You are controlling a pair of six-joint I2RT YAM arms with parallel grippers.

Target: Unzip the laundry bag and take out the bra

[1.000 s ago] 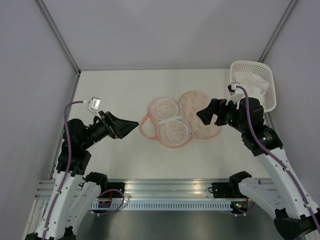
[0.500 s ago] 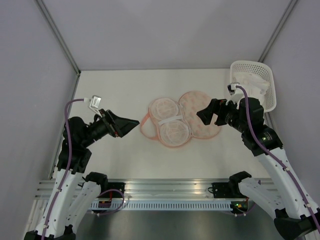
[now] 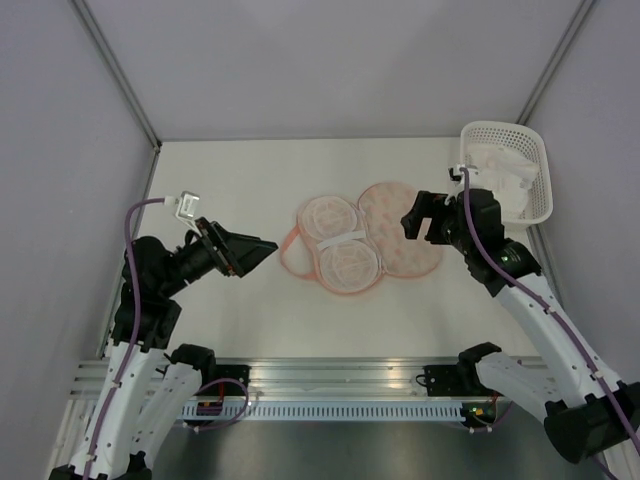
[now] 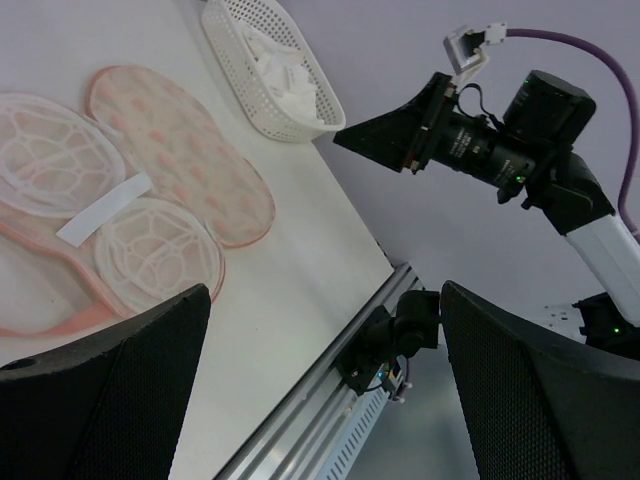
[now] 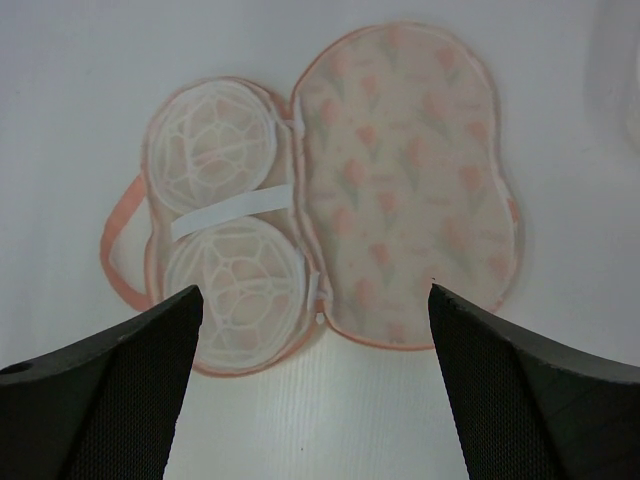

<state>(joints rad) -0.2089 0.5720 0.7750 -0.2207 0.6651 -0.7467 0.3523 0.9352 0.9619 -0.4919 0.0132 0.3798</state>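
Note:
The laundry bag (image 3: 385, 240) lies unzipped and spread flat mid-table. Its left half shows two white lattice domes under a white strap (image 5: 230, 210); its right half is cream with orange prints (image 5: 400, 170). A pink loop strap sticks out at its left. The white bra (image 3: 500, 165) lies in the white lattice basket (image 3: 540, 190) at the back right, also seen in the left wrist view as bra (image 4: 285, 75). My right gripper (image 3: 412, 218) hovers open above the bag's right edge, holding nothing. My left gripper (image 3: 265, 245) is open and empty, left of the bag.
The basket (image 4: 240, 50) stands against the right wall at the table's far corner. Grey walls close in the table on the left, back and right. An aluminium rail (image 3: 330, 380) runs along the near edge between the arm bases.
My right gripper has drawn back and sunk a little over the bag's right half. The left arm has barely shifted. Bag and bra lie as before.

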